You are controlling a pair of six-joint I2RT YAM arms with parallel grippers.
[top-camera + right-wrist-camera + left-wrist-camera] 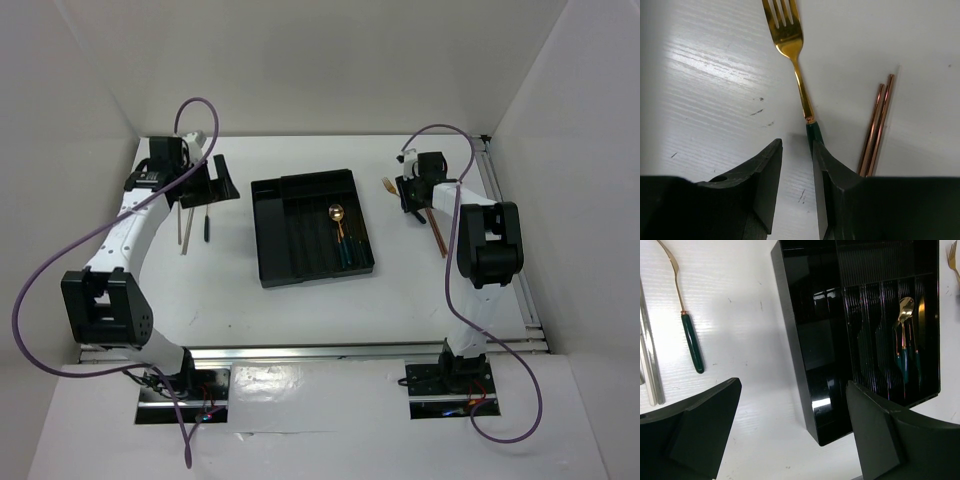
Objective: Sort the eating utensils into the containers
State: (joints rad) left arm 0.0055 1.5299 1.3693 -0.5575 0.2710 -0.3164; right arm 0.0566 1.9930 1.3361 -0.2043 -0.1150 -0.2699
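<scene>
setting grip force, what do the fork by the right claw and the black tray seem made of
Fork: the gold head looks like polished metal, with a bright, mirror-like shine. Its dark green handle is mostly hidden, so the material is unclear. Tray: probably moulded black plastic, with glossy walls catching reflections and a ribbed floor.

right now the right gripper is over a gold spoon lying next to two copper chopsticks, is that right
Not a spoon: the right wrist view shows tines, so it is a gold fork. The rest holds: the right gripper is over its handle end, and it lies next to two copper chopsticks.
</scene>
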